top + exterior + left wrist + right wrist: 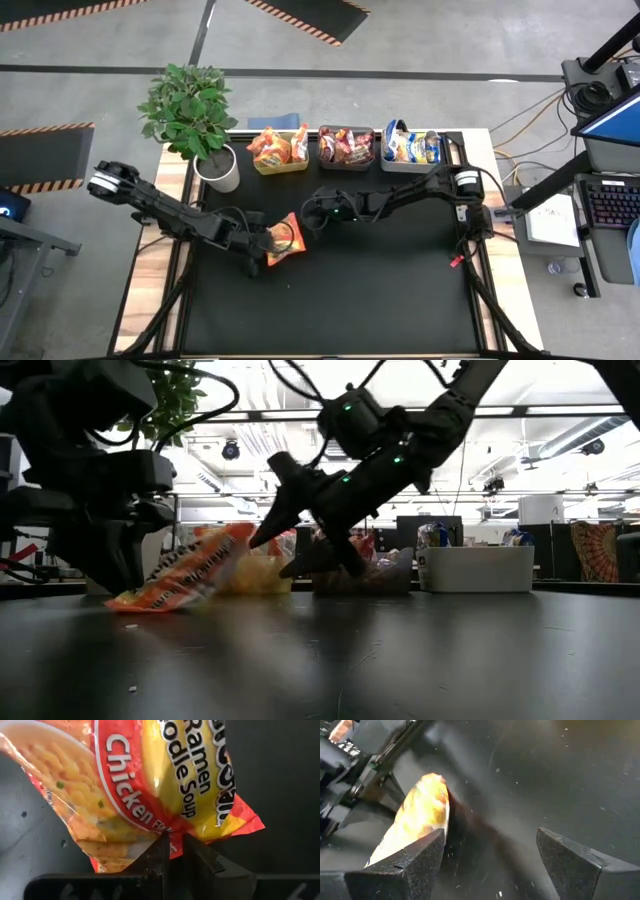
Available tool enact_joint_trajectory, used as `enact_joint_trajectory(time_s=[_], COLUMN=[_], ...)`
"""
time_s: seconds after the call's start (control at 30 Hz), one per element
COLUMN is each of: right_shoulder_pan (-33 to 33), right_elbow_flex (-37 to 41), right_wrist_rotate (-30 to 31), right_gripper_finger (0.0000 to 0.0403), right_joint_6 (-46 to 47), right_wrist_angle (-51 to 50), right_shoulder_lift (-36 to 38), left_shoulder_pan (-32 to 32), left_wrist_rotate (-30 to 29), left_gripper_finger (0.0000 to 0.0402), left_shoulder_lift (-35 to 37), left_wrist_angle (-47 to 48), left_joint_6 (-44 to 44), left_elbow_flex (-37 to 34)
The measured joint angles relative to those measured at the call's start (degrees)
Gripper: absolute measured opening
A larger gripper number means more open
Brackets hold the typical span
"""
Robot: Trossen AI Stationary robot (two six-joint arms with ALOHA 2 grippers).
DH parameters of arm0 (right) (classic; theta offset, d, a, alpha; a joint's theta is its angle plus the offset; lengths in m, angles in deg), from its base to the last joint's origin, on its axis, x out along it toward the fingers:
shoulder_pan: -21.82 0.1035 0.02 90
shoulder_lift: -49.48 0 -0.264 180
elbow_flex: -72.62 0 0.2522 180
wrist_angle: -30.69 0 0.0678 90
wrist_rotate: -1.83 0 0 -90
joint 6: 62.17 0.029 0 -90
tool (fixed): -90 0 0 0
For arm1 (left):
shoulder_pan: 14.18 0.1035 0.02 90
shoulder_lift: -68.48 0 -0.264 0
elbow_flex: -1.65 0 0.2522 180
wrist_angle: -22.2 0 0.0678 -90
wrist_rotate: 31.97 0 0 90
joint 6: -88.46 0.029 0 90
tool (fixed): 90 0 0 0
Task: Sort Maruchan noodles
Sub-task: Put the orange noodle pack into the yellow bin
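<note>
Left wrist view shows the left gripper (172,851) with its fingers (159,854) pinched together on the lower edge of an orange-red noodle packet (150,785), whose print reads "Chicken" and "Ramen Noodle Soup". Just beside it, the right gripper (306,221) stands with fingers (415,855) spread wide and holding nothing, the packet's far end close to one of them. From above, the held packet lies tilted near the middle of the black table mat (380,290). Along the mat's far edge sit three bins: a yellow bin (278,164) with orange packets, a dark bin (346,160) with red ones, and a grey bin (410,164) with blue-and-yellow ones. A potted plant (190,110) stands at the far left corner. Behind the table lies a lit workshop hall.
</note>
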Motion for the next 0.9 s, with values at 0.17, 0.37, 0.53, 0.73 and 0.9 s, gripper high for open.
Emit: enact_joint_trajectory(time_s=[0.17,0.37,0.53,0.73,0.9], right_shoulder_pan=[-0.04,-0.31,-0.96,-0.12,1.44], right_elbow_flex=[-4.20,-5.56,-5.52,-5.50,-5.50], right_wrist_rotate=[-3.03,-4.04,-3.91,-4.00,-4.02], right_gripper_finger=[0.0308,0.0306,0.0309,0.0304,0.0302], right_joint_6=[-0.09,-0.50,-0.52,-0.50,0.21], right_wrist_angle=[-1.72,-3.39,-4.08,-3.94,-3.83], right_shoulder_lift=[-2.90,-2.39,-0.06,2.05,1.55], left_shoulder_pan=[-0.02,-0.04,-0.04,-0.04,-0.02], left_wrist_rotate=[-0.05,-0.17,-0.36,-1.46,-1.62], left_gripper_finger=[0.0036,0.0036,0.0036,0.0036,0.0036], left_shoulder_lift=[0.08,0.17,0.17,0.13,0.10], left_wrist_angle=[-3.49,-4.68,-4.80,-4.98,-5.33], left_joint_6=[-1.29,-1.74,-1.76,-2.25,-2.39], left_elbow_flex=[-2.48,-3.23,-3.27,-3.32,-3.36])
